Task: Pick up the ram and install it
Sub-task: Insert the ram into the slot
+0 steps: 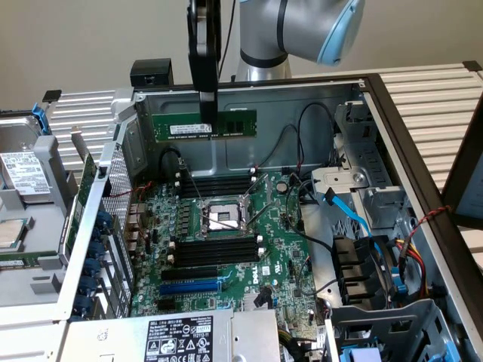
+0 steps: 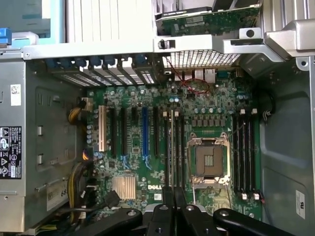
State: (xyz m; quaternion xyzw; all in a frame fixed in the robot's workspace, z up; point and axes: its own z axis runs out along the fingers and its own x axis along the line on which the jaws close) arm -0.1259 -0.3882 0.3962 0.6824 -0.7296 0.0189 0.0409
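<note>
The grey arm point(image 1: 298, 23) comes in from above, and its black gripper point(image 1: 209, 128) points straight down. The fingers point(image 1: 209, 102) are closed on the middle of the ram point(image 1: 238, 122) and hold it level in the air.

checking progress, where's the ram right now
The ram hangs in the gripper, off the motherboard, above the far black slots, toward the exterior view's left.
</note>
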